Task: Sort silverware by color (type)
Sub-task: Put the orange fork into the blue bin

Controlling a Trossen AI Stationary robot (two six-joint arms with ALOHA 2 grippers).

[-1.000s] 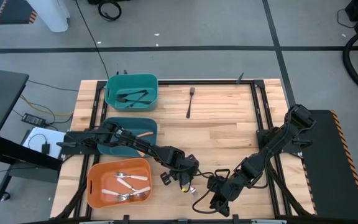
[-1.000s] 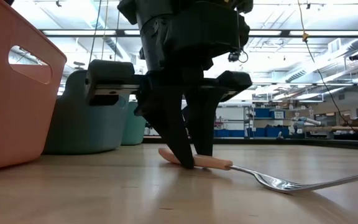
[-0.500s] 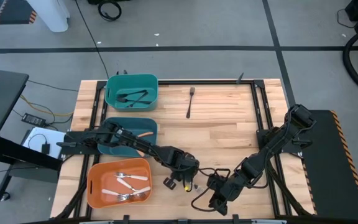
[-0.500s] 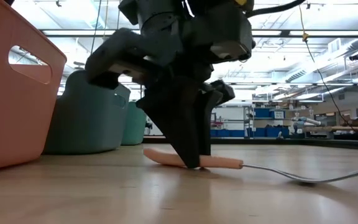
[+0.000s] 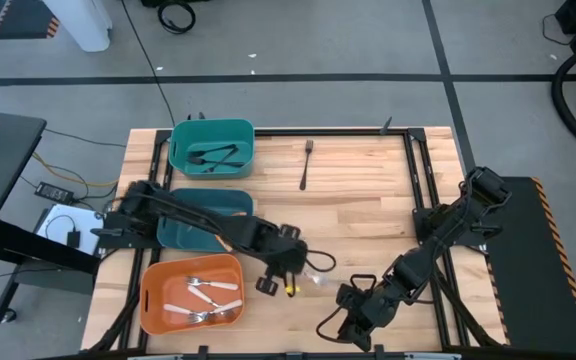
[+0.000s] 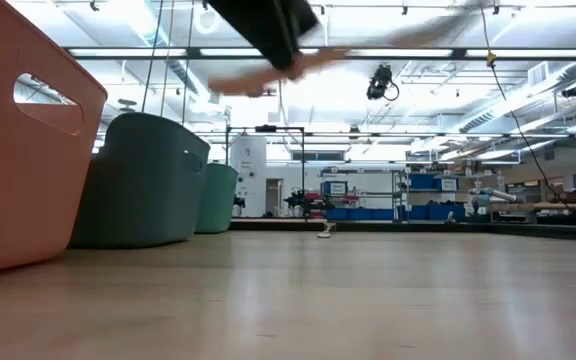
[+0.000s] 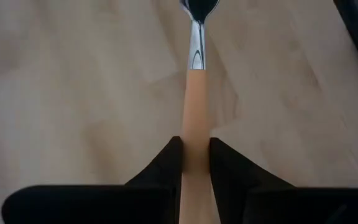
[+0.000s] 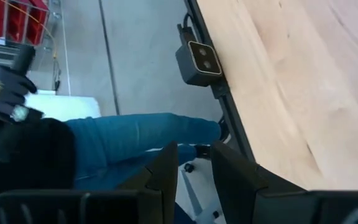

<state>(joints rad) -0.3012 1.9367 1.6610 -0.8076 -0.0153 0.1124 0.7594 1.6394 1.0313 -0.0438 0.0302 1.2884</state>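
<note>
Gripping orange-handled fork (image 7: 196, 134), left tool (image 7: 195, 163), above table (image 7: 73, 93).

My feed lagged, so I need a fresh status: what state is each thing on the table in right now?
Left hand: shut on the orange-handled metal utensil, lifted off the wooden table.
Right hand: open, holding nothing, at the near table edge.
Far teal plastic bin: holds black utensils.
Orange plastic bin: holds cream-handled silverware.
Lone black fork: lying flat, unsorted.

Orange-handled silver fork (image 7: 194, 118), teal bin (image 5: 211, 147)
</note>
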